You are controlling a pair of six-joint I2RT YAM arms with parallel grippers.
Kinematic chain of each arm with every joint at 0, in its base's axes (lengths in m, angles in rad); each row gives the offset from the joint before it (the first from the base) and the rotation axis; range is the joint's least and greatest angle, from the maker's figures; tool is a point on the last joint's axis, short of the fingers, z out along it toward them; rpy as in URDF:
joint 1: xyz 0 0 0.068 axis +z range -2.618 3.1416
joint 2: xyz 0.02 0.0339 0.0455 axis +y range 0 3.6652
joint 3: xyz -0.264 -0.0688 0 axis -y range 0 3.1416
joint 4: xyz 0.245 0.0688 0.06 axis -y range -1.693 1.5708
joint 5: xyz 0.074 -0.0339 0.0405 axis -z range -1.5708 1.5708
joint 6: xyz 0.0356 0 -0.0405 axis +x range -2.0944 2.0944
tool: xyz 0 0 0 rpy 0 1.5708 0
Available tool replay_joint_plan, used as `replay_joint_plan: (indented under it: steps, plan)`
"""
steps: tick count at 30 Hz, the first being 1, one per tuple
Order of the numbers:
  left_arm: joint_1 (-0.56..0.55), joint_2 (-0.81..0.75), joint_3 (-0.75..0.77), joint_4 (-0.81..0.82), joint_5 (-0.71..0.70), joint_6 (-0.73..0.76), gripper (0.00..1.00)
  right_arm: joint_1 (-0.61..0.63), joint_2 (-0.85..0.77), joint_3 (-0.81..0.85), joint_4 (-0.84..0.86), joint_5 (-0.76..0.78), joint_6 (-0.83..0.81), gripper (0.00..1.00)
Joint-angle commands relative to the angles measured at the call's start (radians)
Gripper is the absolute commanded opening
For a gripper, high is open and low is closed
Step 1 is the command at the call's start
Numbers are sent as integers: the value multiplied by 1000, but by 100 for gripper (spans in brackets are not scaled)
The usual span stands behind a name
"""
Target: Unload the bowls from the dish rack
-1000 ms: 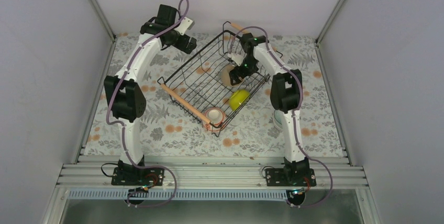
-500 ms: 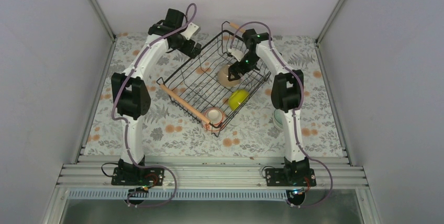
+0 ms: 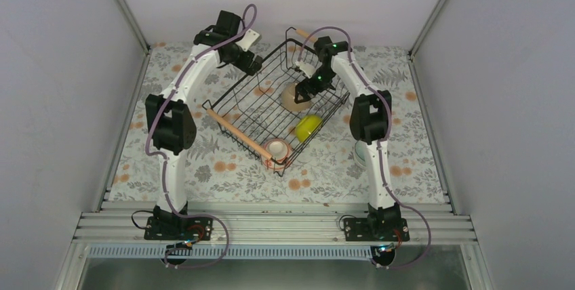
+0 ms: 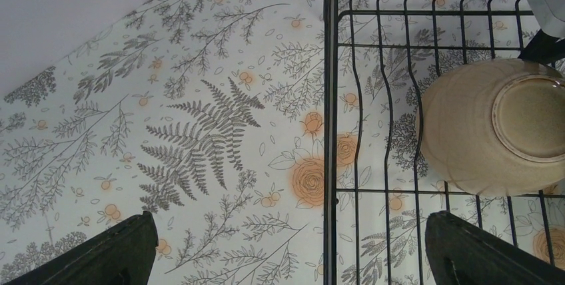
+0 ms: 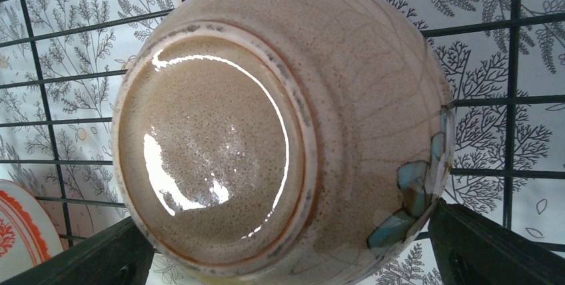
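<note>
The black wire dish rack (image 3: 237, 97) with wooden handles sits mid-table. In it lie an upturned tan-beige bowl (image 3: 293, 98), a yellow-green bowl (image 3: 308, 127) and a pinkish bowl with a red-orange inside (image 3: 276, 149). My right gripper (image 3: 308, 87) is open low over the tan bowl (image 5: 266, 132), with one finger on each side of it (image 5: 290, 258). My left gripper (image 3: 249, 63) is open and empty over the rack's far-left rim (image 4: 328, 98), its fingertips straddling the rim wire (image 4: 290, 258). The tan bowl (image 4: 480, 132) shows at the right of the left wrist view. The white bowl is out of view.
A pale mint bowl (image 3: 359, 155) stands on the floral tablecloth right of the rack, partly hidden by the right arm. The pinkish bowl's rim (image 5: 16, 232) shows at the lower left of the right wrist view. Grey walls close in three sides.
My left arm has shifted slightly right, with its gripper over the rack's far-left rim. My right gripper has shifted slightly over the tan bowl. The bowls have not moved.
</note>
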Motion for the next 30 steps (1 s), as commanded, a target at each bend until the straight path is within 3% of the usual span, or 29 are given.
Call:
replay_joint_plan:
  steps: [1, 12, 13, 17, 23, 26, 30]
  plan:
    - [-7, 27, 30, -14, -8, 3, 100, 6, 46, 42, 26, 20, 32, 100]
    - [-44, 94, 75, -34, -58, -1, 99, -13, 5, 57, 78, 122, 90, 100]
    - [-51, 99, 78, -35, -67, -5, 96, -13, -1, 57, 78, 121, 91, 100]
    - [-66, 106, 104, -38, -83, -16, 67, -13, -7, 56, 74, 109, 92, 100]
    - [-76, 74, 103, -36, -112, -18, 47, -14, -15, 53, 82, 107, 94, 100]
    - [-77, 60, 88, -34, -116, -17, 42, -15, -27, 54, 89, 120, 96, 100]
    - [-80, 42, 56, -16, -135, -14, 26, -23, -39, 57, 92, 128, 100, 100]
